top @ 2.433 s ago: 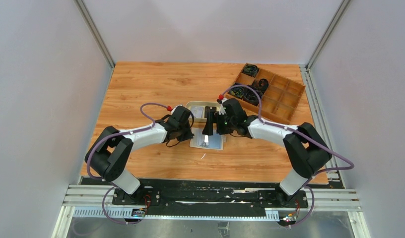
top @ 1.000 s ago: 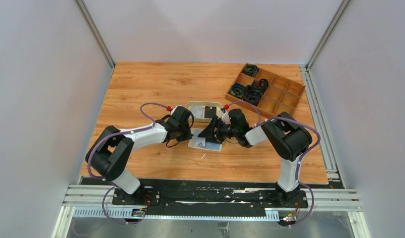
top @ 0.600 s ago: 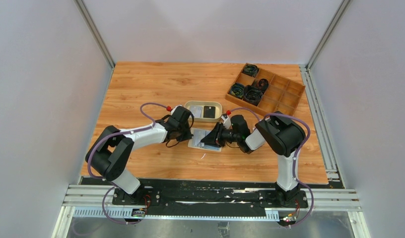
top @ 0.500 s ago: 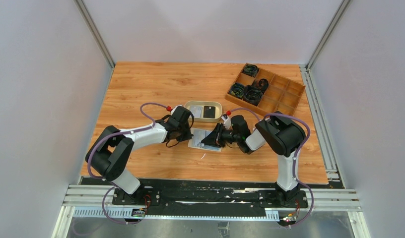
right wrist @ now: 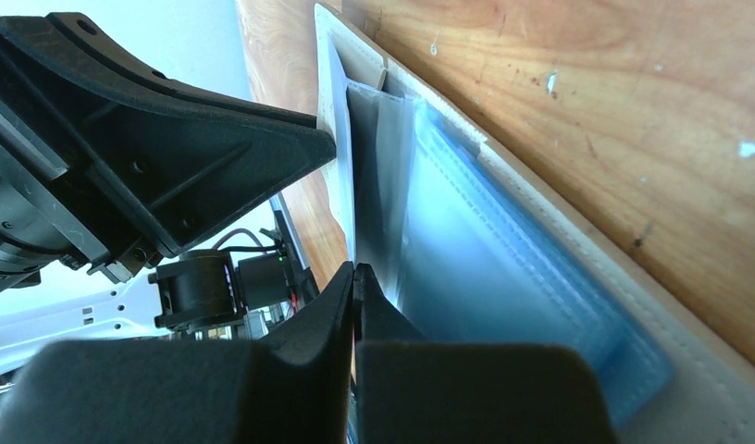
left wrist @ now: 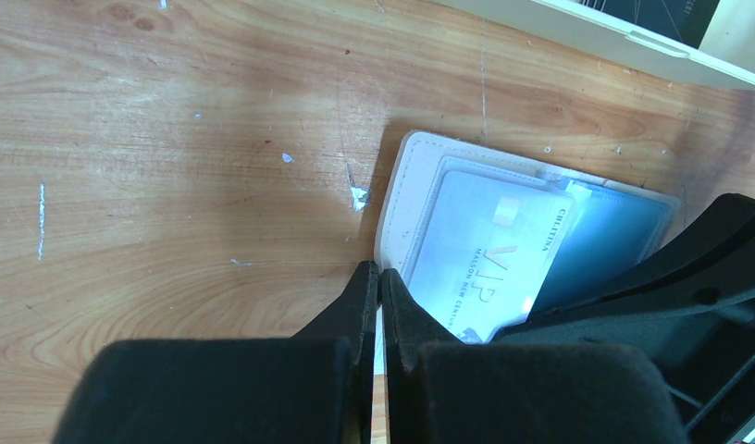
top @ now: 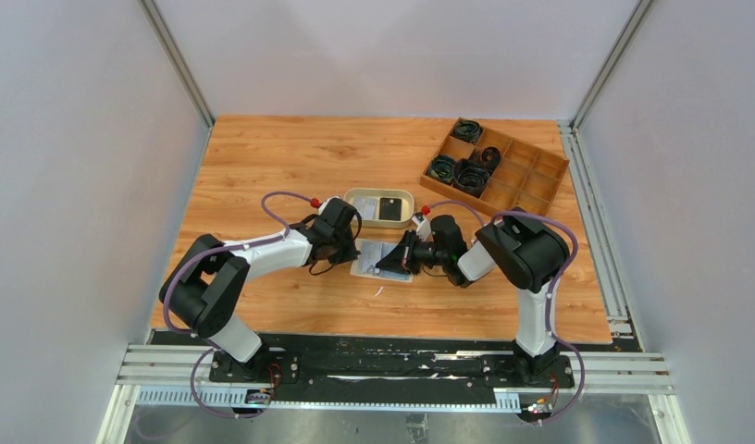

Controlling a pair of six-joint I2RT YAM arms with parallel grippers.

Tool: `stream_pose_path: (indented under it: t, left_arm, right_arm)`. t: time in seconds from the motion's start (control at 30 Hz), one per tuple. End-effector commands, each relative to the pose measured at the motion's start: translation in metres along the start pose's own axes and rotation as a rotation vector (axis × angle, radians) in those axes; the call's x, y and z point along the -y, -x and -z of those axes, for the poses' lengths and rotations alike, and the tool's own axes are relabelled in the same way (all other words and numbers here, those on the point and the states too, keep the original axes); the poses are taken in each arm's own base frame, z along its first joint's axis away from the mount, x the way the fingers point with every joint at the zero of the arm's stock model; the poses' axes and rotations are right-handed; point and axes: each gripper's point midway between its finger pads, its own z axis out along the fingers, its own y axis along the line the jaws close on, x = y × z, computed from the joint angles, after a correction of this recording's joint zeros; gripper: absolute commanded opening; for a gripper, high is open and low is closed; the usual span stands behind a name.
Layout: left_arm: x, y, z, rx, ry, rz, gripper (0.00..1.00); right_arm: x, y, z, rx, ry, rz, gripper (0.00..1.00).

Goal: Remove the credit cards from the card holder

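Our right gripper point(right wrist: 353, 270) is lying lower and flatter than a second ago, its jaws now pinched tight on the edge of the silver card point(left wrist: 489, 268). That card is sticking partly out of the wallet point(left wrist: 403, 199), which is lying open mid-table. Our left gripper point(left wrist: 378, 275), also closed, is pressing at the wallet's left edge. We are seeing a pale blue card point(left wrist: 600, 231) sitting deeper in the pocket. Beyond, the dish point(top: 360, 205) is holding something dark and flat, so we are judging two cards left.
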Motion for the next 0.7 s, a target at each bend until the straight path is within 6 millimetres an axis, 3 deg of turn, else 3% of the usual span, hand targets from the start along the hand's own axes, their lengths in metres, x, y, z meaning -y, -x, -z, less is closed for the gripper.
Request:
stream_pose_path:
  t: [0.0, 0.47, 0.67]
  left_arm:
    - [-0.009, 0.001, 0.000, 0.003, 0.052, -0.028, 0.00]
    - [-0.011, 0.002, 0.000, 0.005, 0.060, -0.029, 0.00]
    - [-0.011, 0.001, -0.001, 0.003, 0.061, -0.031, 0.00]
  right_arm:
    - [0.007, -0.007, 0.008, -0.017, -0.025, 0.029, 0.00]
    - [0.027, -0.015, 0.038, -0.045, -0.124, 0.061, 0.01]
    - [0.029, -0.005, 0.029, -0.022, -0.116, 0.047, 0.18]
